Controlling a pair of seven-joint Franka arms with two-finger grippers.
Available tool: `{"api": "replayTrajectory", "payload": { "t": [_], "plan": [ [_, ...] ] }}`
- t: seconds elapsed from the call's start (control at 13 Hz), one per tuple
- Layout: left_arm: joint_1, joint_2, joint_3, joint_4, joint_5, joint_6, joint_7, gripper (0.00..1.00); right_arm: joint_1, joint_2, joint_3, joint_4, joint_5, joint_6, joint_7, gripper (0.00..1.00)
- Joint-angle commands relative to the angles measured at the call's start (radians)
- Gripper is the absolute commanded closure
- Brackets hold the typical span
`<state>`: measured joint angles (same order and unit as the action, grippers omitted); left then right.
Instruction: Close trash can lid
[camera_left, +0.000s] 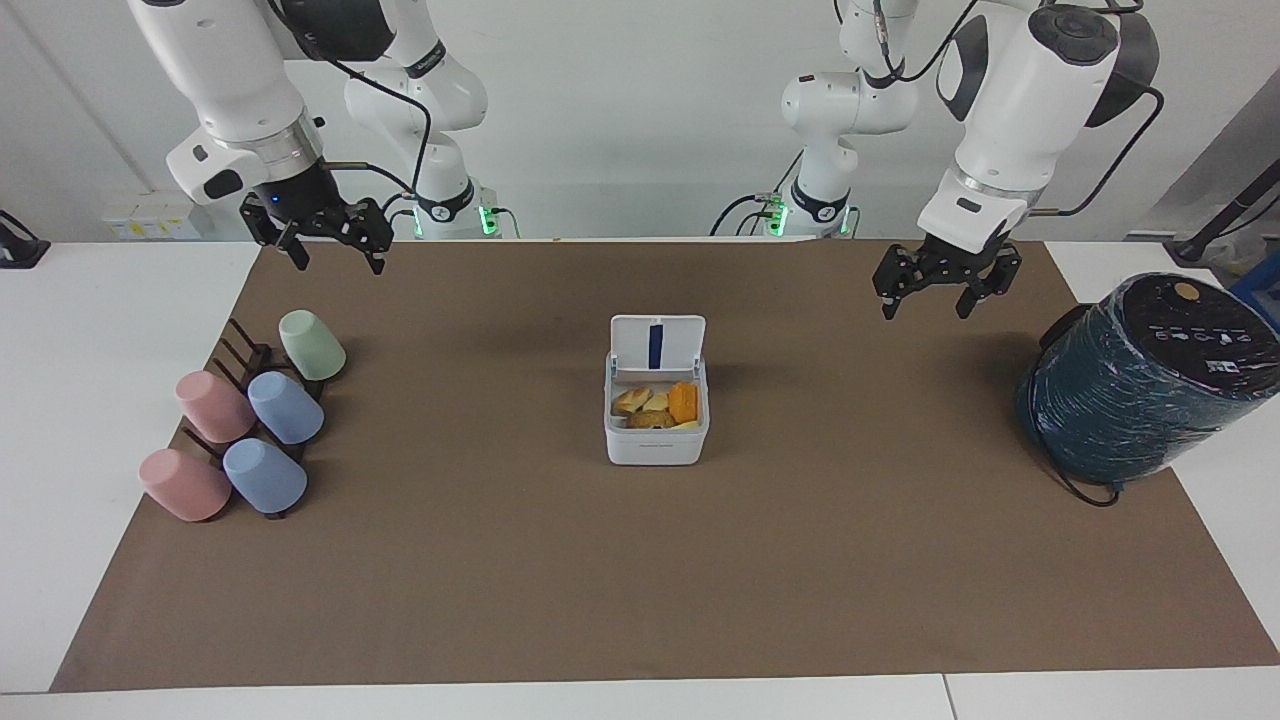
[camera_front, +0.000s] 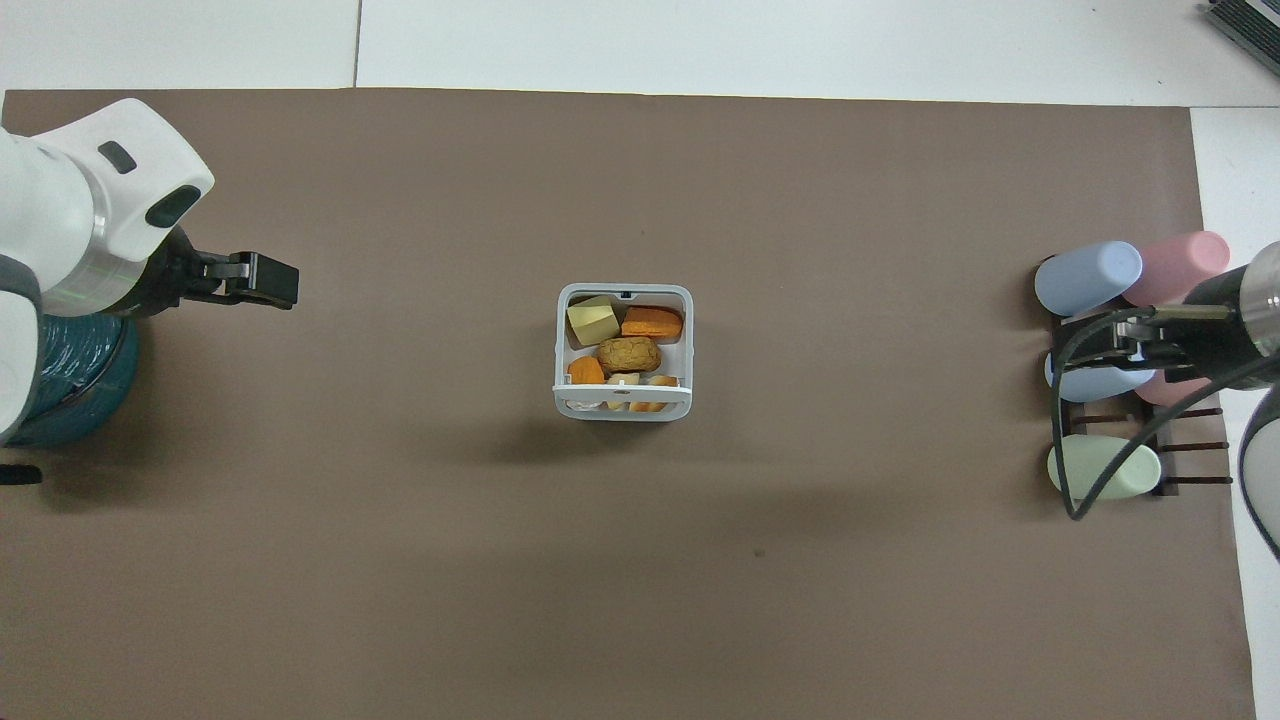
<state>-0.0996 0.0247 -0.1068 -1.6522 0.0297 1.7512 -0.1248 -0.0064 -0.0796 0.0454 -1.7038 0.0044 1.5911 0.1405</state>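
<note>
The trash can (camera_left: 655, 445) is a small white square box in the middle of the brown mat, holding several food pieces. Its lid (camera_left: 657, 343) stands upright and open on the edge nearer to the robots, blue strip showing. In the overhead view the trash can (camera_front: 560, 340) shows its contents, and the lid (camera_front: 622, 407) is edge-on. My left gripper (camera_left: 926, 300) is open and empty, up over the mat between the trash can and the teal cylinder; it also shows in the overhead view (camera_front: 272, 282). My right gripper (camera_left: 340, 262) is open and empty, over the cup rack (camera_front: 1110, 340).
A large dark teal wrapped cylinder (camera_left: 1140, 385) lies at the left arm's end of the table. A dark rack with several pink, blue and green cups (camera_left: 255, 430) stands at the right arm's end. The brown mat (camera_left: 640, 600) covers the table's middle.
</note>
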Motion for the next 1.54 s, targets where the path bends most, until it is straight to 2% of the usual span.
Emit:
{"api": "replayTrajectory", "payload": {
  "t": [0.0, 0.54, 0.69, 0.85, 1.08, 1.46],
  "plan": [
    [-0.003, -0.028, 0.006, -0.032, 0.012, 0.028, 0.010, 0.00, -0.012, -0.023, 0.002, -0.022, -0.001, -0.002, -0.025, 0.00],
    [-0.014, -0.038, 0.001, -0.058, 0.012, 0.028, -0.007, 0.00, -0.012, -0.023, 0.002, -0.022, -0.001, -0.002, -0.025, 0.00],
    [-0.069, -0.064, 0.001, -0.105, 0.012, 0.030, -0.009, 0.00, -0.012, -0.023, 0.002, -0.022, -0.001, -0.002, -0.025, 0.00],
    [-0.162, -0.127, -0.001, -0.229, 0.010, 0.062, -0.073, 0.00, -0.012, -0.023, 0.002, -0.022, -0.001, -0.002, -0.025, 0.00],
    [-0.311, -0.202, -0.001, -0.389, -0.034, 0.181, -0.215, 0.00, -0.012, -0.023, 0.002, -0.022, -0.001, -0.002, -0.025, 0.00],
    [-0.598, -0.216, -0.001, -0.458, -0.048, 0.235, -0.496, 0.00, -0.012, -0.023, 0.002, -0.022, -0.001, -0.002, -0.025, 0.00]
  ]
}}
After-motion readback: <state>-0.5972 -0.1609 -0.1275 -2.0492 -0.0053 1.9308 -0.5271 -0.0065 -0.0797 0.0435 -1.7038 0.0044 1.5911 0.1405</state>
